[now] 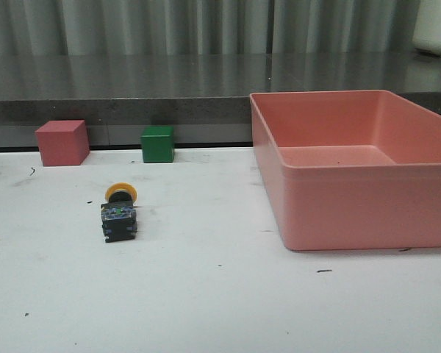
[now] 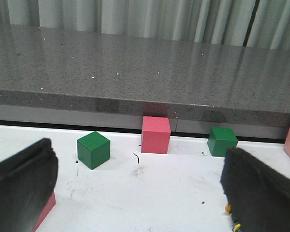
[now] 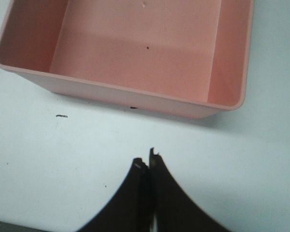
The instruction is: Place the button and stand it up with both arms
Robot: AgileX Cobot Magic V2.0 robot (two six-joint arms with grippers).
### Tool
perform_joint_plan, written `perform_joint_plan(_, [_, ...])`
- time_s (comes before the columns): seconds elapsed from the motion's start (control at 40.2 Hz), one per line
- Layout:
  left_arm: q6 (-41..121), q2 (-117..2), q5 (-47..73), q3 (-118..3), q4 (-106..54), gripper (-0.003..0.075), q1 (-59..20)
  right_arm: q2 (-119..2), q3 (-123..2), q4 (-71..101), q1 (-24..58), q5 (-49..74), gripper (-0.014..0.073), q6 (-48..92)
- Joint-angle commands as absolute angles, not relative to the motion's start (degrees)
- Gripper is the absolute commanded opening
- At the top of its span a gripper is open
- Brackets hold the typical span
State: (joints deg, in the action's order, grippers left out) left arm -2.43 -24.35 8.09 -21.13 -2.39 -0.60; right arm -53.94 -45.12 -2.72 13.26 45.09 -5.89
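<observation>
Up front, the button [image 1: 120, 213] lies on its side on the white desk [image 1: 206, 294], left of the middle, its yellow cap pointing toward the far edge and its blocky base toward the near edge. A pink cube [image 1: 62, 143] and a green cube [image 1: 157, 144] stand well behind it along the far edge, apart from each other. A large pink bin [image 1: 353, 198] fills the right side of the desk, well apart from the button. Neither arm shows in this view.

From the left wrist, the left tool [image 2: 135, 186] is spread wide, one dark finger at each lower corner, with nothing between them. Beyond it a second green cube [image 2: 93, 149], the pink cube [image 2: 155, 134] and the green cube [image 2: 222, 141] stand near the far edge. A speck of yellow shows beside one finger; whether it is the button I cannot tell.

From the right wrist, the right tool [image 3: 148, 164] has its fingertips pressed together, holding nothing, above bare desk just beside the bin's [image 3: 135, 94] wall.
</observation>
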Motion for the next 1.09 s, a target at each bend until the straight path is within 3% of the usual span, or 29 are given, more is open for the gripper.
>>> perform_joint_plan(0.0, [-2.82, -25.06, 3.54, -23.41, -2.36, 0.0658, -0.46, -46.21, -39.34, -3.07, 12.89, 34.12, -0.0069, -5.21])
perform_joint_plan(0.224, [-2.82, -25.06, 3.54, -23.41, -2.36, 0.0658, -0.46, -29.95, -27.88, -3.12, 12.89, 26.02, -0.0069, -5.21])
perform_joint_plan(0.447, [-2.82, -25.06, 3.54, -23.41, -2.65, 0.0658, -0.46, -19.21, -24.29, -3.12, 12.89, 24.96, -0.0069, -5.21])
perform_joint_plan(0.77, [-2.82, -26.26, 6.25, -24.93, -5.06, 0.0658, -0.46, -17.68, -24.10, -3.12, 12.89, 25.49, -0.0069, -5.21])
perform_joint_plan(1.069, [-2.82, -41.47, 13.10, -33.61, -7.76, 0.0658, -8.40, -17.68, -24.10, -3.12, 12.89, 25.49, -0.0069, -5.21])
